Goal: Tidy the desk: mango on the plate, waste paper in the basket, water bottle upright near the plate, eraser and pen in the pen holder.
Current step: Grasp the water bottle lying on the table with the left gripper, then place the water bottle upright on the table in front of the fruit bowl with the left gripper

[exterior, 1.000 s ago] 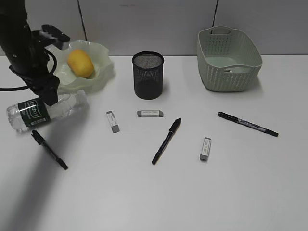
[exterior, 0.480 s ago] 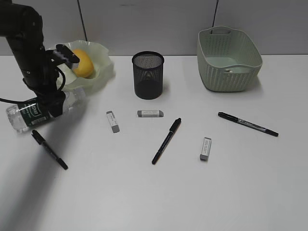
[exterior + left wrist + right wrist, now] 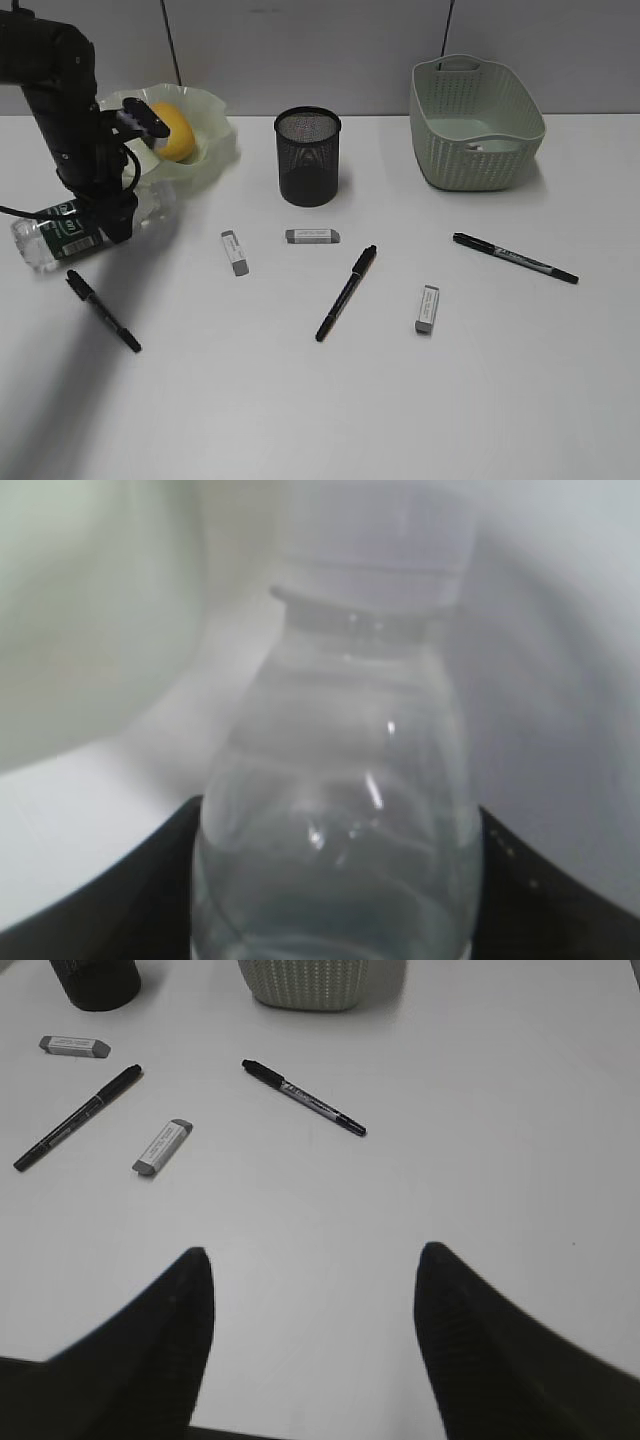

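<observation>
The water bottle (image 3: 60,232) lies on its side on the desk (image 3: 300,400) at the far left, cap toward the plate (image 3: 212,150). My left gripper (image 3: 110,215) is shut on its clear upper body. The left wrist view shows a finger on each side of the bottle (image 3: 340,780). The mango (image 3: 176,132) sits in the plate. The basket (image 3: 475,170) looks empty. Three erasers (image 3: 235,252) (image 3: 312,236) (image 3: 427,308) and three pens (image 3: 102,310) (image 3: 346,292) (image 3: 515,258) lie loose. My right gripper (image 3: 312,1260) is open and empty.
The pen holder (image 3: 308,157) stands upright at the back middle, between plate and basket. The right wrist view shows the basket (image 3: 305,985), the pen holder (image 3: 95,982), two pens (image 3: 78,1116) (image 3: 303,1097) and two erasers (image 3: 74,1046) (image 3: 162,1146).
My left arm has come down onto the bottle, and the bottle has stayed about where it was on the desk. The right side has not changed.
</observation>
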